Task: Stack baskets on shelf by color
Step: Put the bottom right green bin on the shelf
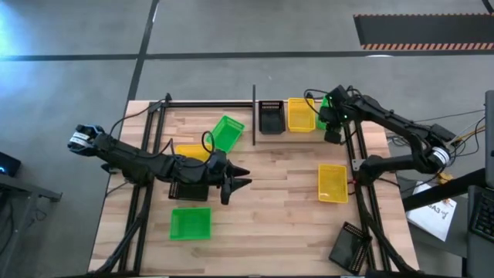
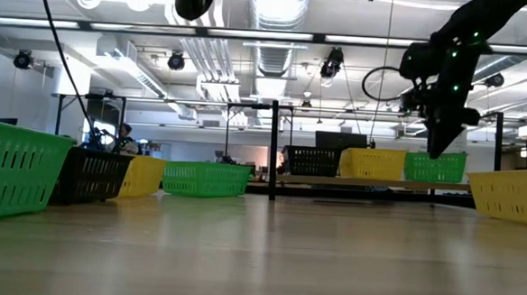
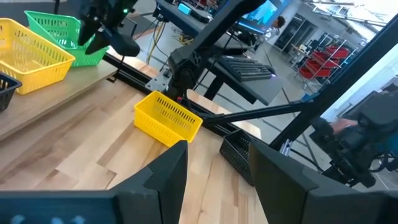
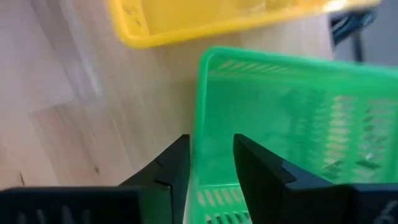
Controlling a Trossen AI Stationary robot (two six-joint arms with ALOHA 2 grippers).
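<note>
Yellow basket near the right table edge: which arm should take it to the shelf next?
Right, probably. The yellow basket lies beside the right arm's base, and the right gripper is already at the shelf, its jaws straddling a green basket wall. The left gripper hovers mid-table, farther off.

Left gripper (image 1: 241,182) open mid-table; right gripper (image 1: 333,137) seemingly pinching, far-right.

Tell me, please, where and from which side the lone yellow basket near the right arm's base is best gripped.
Grip the yellow basket by one thin wall near the rim, coming from straight above: it sits upright and open-topped, so one finger can go inside. Its bare left long side is probably easiest for the left hand.
</note>
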